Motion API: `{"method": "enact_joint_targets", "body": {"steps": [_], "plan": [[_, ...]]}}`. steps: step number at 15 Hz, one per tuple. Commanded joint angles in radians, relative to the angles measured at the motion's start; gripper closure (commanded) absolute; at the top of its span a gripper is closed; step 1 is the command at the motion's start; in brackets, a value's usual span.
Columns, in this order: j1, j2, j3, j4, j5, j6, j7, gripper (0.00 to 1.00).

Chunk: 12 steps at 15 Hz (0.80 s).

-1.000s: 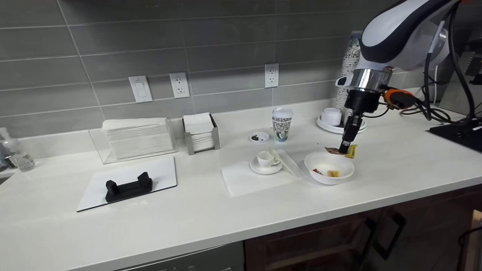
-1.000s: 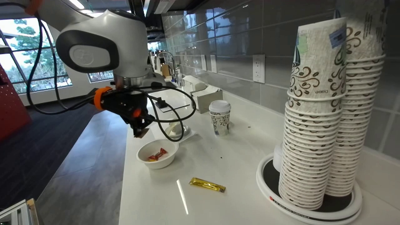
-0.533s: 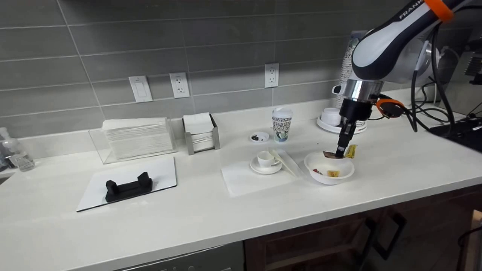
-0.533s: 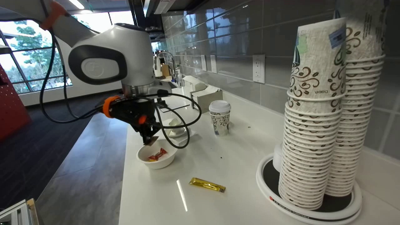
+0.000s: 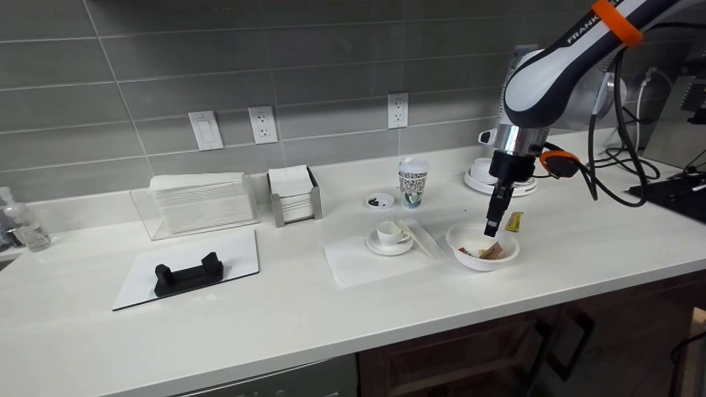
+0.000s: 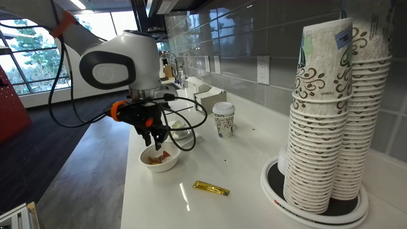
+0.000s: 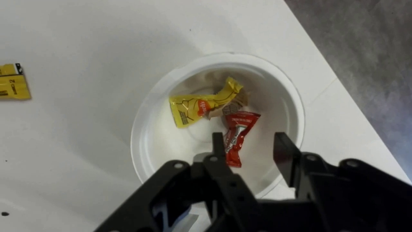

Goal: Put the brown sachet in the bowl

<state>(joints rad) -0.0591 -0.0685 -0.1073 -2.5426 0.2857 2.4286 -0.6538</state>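
Brown sachet (image 5: 492,252): inside the bowl (image 7: 297,119), up against the yellow packet (image 7: 190,109); they overlap in the wrist view, and which lies on top is hard to tell.
Fingers (image 7: 285,154): spread well apart over the bowl, nothing held between them; whether this is their full spread I cannot tell.
Sachet from fingers: below the tips and apart from them; in the wrist view, beyond the gap and a little to its left.
Sachet's long axis: the strip that shows slants from lower left to upper right in the wrist view; the rest I cannot make out.
Nearer arm (image 5: 543,88): the only one, its fingers above the bowl.
Next move: placing looks done, so likely a plain lift upward; with the sachet under the tips, not between them, little should catch.
Count in the bowl: one brown sachet, one yellow packet, one red packet (image 7: 237,141).
Count on the desk (image 5: 276,342): one bowl, one other yellow packet (image 6: 210,188), one cup (image 5: 390,232) on one saucer (image 5: 389,251), one lidded paper cup (image 5: 412,184).
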Motion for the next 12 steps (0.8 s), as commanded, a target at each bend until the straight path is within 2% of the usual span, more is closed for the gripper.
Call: {"method": "enact_joint_targets", "body": {"steps": [1, 4, 5, 8, 12], "plan": [[-0.006, -0.064, 0.004, -0.007, -0.073, -0.008, 0.078, 0.25], [-0.029, -0.158, 0.002, -0.032, -0.215, -0.044, 0.212, 0.03], [-0.044, -0.198, 0.004, -0.039, -0.290, -0.064, 0.283, 0.00], [-0.082, -0.317, 0.005, -0.048, -0.394, -0.171, 0.439, 0.00], [-0.138, -0.460, 0.007, -0.047, -0.446, -0.332, 0.605, 0.00]]}}
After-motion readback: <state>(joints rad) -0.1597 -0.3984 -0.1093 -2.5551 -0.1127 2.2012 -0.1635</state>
